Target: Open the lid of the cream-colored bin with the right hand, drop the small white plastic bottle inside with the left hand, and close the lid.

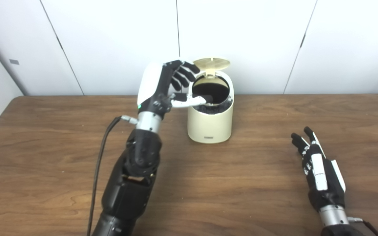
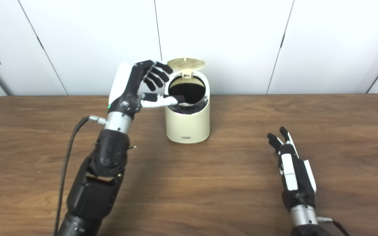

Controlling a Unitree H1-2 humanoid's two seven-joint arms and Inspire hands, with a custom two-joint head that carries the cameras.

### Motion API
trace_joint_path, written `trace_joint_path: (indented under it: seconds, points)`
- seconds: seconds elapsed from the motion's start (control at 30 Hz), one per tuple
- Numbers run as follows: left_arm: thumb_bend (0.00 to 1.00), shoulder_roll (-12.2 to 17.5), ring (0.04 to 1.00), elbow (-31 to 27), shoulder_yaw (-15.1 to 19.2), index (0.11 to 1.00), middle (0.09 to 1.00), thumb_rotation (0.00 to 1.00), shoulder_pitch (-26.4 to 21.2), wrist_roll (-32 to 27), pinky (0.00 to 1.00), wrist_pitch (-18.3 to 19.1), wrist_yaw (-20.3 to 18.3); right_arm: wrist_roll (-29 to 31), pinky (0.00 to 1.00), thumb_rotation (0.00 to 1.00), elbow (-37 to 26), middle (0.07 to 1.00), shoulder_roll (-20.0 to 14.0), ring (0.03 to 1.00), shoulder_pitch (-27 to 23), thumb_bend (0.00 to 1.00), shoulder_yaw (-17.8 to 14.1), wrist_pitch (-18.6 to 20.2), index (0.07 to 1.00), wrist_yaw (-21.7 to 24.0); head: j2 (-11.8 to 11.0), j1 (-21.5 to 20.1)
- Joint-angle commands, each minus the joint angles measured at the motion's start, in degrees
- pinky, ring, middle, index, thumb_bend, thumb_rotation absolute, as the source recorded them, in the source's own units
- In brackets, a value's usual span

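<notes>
Table (image 1: 61, 183): bare wood under both my arms; nothing lies loose on it that I can see.

Bin (image 1: 210, 126): cream-colored, upright, just beyond my left hand (image 1: 162, 87). Lid (image 1: 211, 63) stands flipped up at the back, well away from my right hand (image 1: 318, 170). Mouth is dark; a crumpled black liner shows along the near rim. What sits deeper, I cannot tell.

Left hand: raised beside the bin's rim, fingers spread and holding nothing, thumb reaching over the near edge of the opening.

Right hand: resting low on the table, off to the far side of the bin from my left hand, fingers extended and loose, gripping nothing.

Bottle: no small white bottle visible anywhere on the table or in either hand. My judgement is that it is already down in the bin, hidden in the dark; not confirmed.

Risks, as I judge them:
- My left thumb sits over the rim. Pulling back carelessly could snag the liner or nudge the light bin and tip it.
- Closing the lid while that thumb is over the mouth would trap it.
- Right hand has a long reach to the lid; pushing from the front could shove the bin backward instead of shutting it.
</notes>
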Motion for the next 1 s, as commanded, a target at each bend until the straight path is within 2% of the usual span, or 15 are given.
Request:
trace_joint_path:
  seconds: [0.0, 0.17, 0.33, 0.47, 0.63, 0.7, 0.73, 0.8, 0.9, 0.97]
  points:
    - [0.87, 2.1, 0.470, -4.0, 1.4, 0.593, 0.543, 0.23, -0.5, -3.3, 0.38, 1.1, -3.2, 0.2, 1.00, 0.90, 1.4, 0.877, -0.1, 0.917, 0.6, 0.67, -0.3, -2.2, 0.965, 0.0, 0.0, -0.1]
    - [0.77, 5.5, 0.567, -9.1, 3.8, 0.641, 0.627, 0.28, 3.4, -8.5, 0.46, 3.8, -7.5, -0.1, 1.00, 0.91, 1.2, 0.876, -0.3, 0.916, 0.5, 0.65, -0.4, -2.3, 0.967, 0.0, 0.1, 0.1]
    - [0.72, 7.1, 0.660, -10.1, 6.4, 0.709, 0.713, 0.40, 7.5, -10.7, 0.56, 2.9, -7.1, 0.7, 1.00, 0.90, 2.1, 0.884, -0.7, 0.922, 0.4, 0.65, -0.6, -3.1, 0.972, 0.6, 0.1, 0.2]
    - [0.69, 6.6, 0.670, -9.1, 8.3, 0.746, 0.719, 0.42, 10.8, -9.7, 0.58, 1.5, -4.3, 1.1, 1.00, 0.91, 1.4, 0.886, -1.0, 0.920, 0.5, 0.66, -0.7, -2.5, 0.969, 0.6, 0.3, 0.0]
    - [0.61, 5.1, 0.676, -7.2, 9.6, 0.793, 0.746, 0.55, 14.2, -9.6, 0.59, -1.7, -1.1, 2.4, 1.00, 0.92, 1.1, 0.894, -1.9, 0.934, 0.0, 0.65, -0.9, -2.8, 0.978, 1.3, 0.6, 0.1]
    - [0.52, 4.1, 0.707, -6.6, 10.5, 0.797, 0.766, 0.64, 15.3, -12.8, 0.62, -3.2, -1.3, 4.8, 1.00, 0.90, 1.8, 0.913, -2.0, 0.945, -0.6, 0.64, -1.4, -3.4, 0.984, 2.3, 0.7, 0.0]
    - [0.52, 3.5, 0.736, -6.5, 11.1, 0.810, 0.787, 0.74, 15.8, -15.2, 0.66, -3.4, -1.8, 5.6, 1.00, 0.89, 2.2, 0.924, -2.1, 0.950, -1.1, 0.65, -1.6, -3.8, 0.990, 2.6, 0.7, 0.0]
    - [0.57, 2.2, 0.803, -6.3, 12.6, 0.844, 0.835, 0.89, 17.0, -20.0, 0.74, -3.2, -2.5, 6.1, 1.00, 0.88, 2.3, 0.933, -2.4, 0.948, -2.1, 0.66, -1.8, -3.8, 0.987, 3.0, 0.8, -0.2]
    - [0.67, 0.7, 0.870, -6.0, 13.8, 0.904, 0.898, 0.98, 18.7, -25.0, 0.83, -3.4, -3.4, 6.5, 1.00, 0.89, 1.2, 0.944, -3.1, 0.962, -3.4, 0.67, -1.7, -2.8, 0.987, 3.6, 0.9, -0.3]
    - [0.69, 0.3, 0.912, -5.6, 14.1, 0.946, 0.937, 1.00, 20.1, -26.6, 0.88, -4.6, -3.7, 6.4, 1.00, 0.89, 0.1, 0.948, -3.6, 0.965, -4.6, 0.68, -1.7, -1.4, 0.980, 3.4, 1.1, -0.4]
